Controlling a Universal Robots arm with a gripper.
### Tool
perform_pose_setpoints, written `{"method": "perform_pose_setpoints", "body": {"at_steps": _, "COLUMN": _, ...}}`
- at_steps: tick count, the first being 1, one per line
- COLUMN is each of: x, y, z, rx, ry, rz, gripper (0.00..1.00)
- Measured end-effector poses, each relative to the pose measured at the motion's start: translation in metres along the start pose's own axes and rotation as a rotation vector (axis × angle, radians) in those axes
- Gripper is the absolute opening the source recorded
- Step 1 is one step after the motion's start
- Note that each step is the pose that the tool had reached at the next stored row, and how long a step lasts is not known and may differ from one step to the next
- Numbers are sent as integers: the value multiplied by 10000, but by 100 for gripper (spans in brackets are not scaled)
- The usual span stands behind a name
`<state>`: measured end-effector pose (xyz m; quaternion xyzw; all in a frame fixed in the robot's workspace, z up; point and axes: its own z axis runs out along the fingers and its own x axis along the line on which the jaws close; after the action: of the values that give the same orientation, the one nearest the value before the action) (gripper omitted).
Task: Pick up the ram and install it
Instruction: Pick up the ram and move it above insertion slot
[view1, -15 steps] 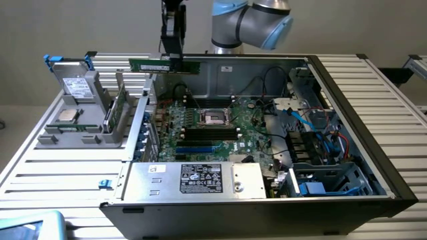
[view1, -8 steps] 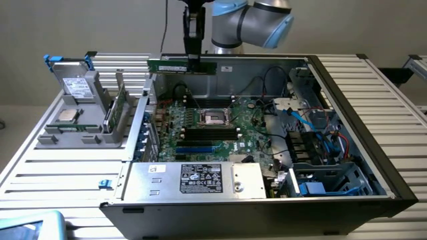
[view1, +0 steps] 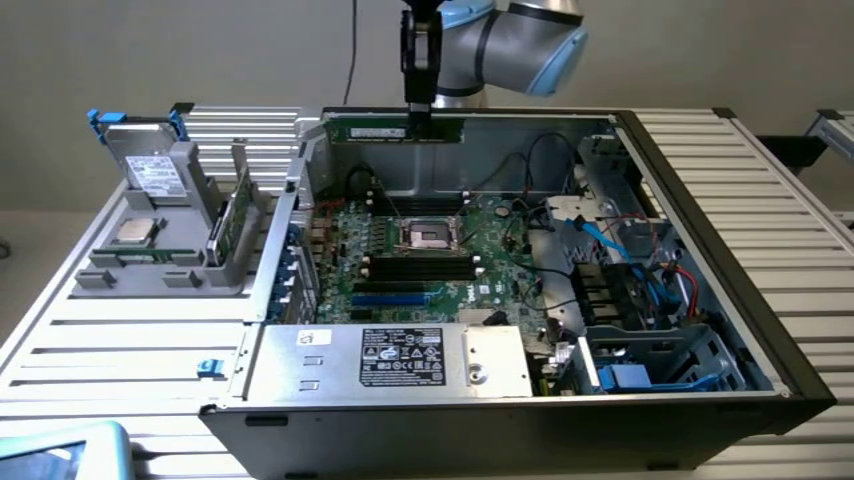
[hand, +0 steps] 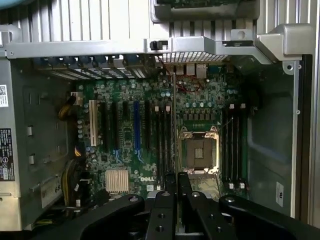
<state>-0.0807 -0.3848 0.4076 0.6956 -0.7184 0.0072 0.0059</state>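
"Where's the ram (view1: 380, 130)?"

"In the pincer (view1: 420, 122), which is clamped shut on its upper edge. The stick hangs level, high over the case (view1: 467, 430), and shows against the far wall."

"Room under it?"

"Open. The board (view1: 400, 290) lies flat below. The wrist view looks straight down on the socket (hand: 199, 152), with black slots (hand: 159, 145) just beside it."

"Edges?"

"The power box (view1: 387, 360) runs along the near side, with cables (view1: 601, 235) crowding the right. On the left a grey rack (view1: 147, 275) stands on the counter (view1: 107, 350), outside the case wall."
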Motion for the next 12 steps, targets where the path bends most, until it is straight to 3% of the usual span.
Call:
{"method": "perform_pose_setpoints", "body": {"at_steps": 3, "x": -18, "y": -70, "z": 19, "rx": 83, "ry": 9, "rz": 2, "gripper": 14}}
{"method": "perform_pose_setpoints", "body": {"at_steps": 12, "x": -50, "y": -228, "z": 75, "rx": 95, "ry": 15, "rz": 3, "gripper": 14}}
